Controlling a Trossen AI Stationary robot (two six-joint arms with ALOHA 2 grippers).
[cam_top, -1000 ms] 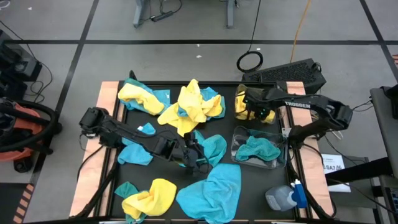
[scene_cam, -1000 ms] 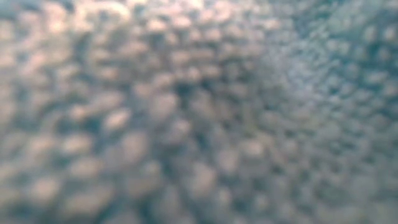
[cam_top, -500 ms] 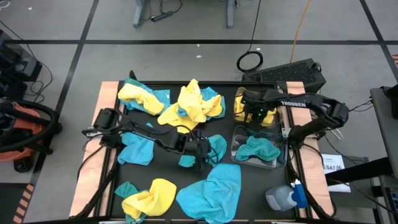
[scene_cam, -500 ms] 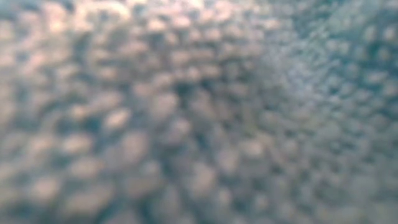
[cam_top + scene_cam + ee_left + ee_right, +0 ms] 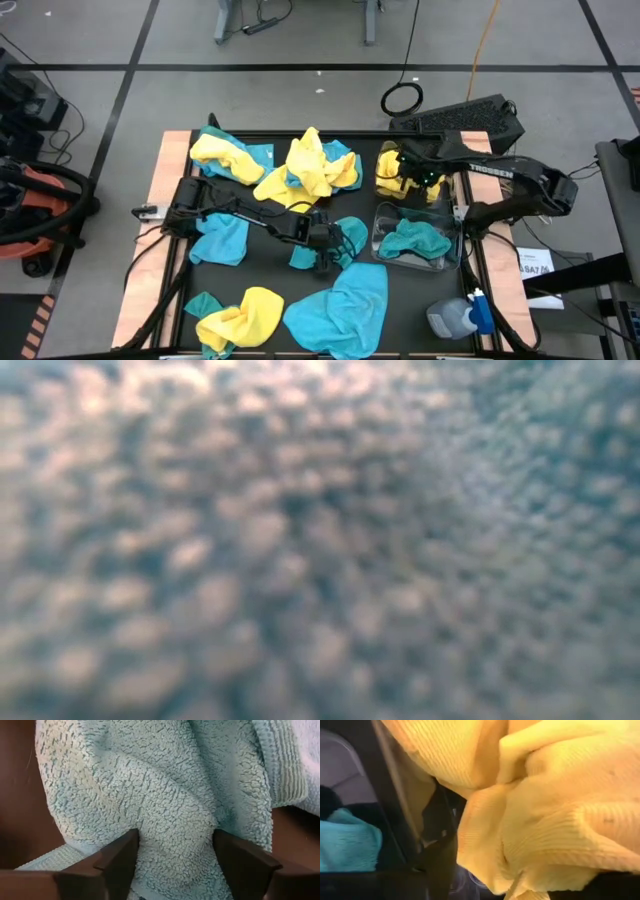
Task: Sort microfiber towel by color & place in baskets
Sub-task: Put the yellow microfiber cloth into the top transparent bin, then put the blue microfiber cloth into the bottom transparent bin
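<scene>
Left gripper [image 5: 325, 243] sits low at mid-table, directly over a crumpled teal towel [image 5: 165, 795]. In the left wrist view its two fingers [image 5: 117, 857] stand apart with a raised fold of that cloth bulging up between them; pile touches both inner faces, but the fold is not yet pinched. The ridge of the fold runs straight ahead of the wrist, crosswise to the closing line, so the cloth lies exactly where a squeeze would catch it.

Right gripper [image 5: 418, 172] hangs over the far clear bin [image 5: 444, 190], the one holding yellow cloth. Right wrist view is filled with a yellow towel [image 5: 545, 810] pressed close; whether its fingers stand apart or together I cannot tell.

The near clear bin [image 5: 452, 262], holding teal cloth, lies to the right of the left gripper, just beside the right arm.

Judgement: left arm is nearer this teal piece; closing comes next.
</scene>
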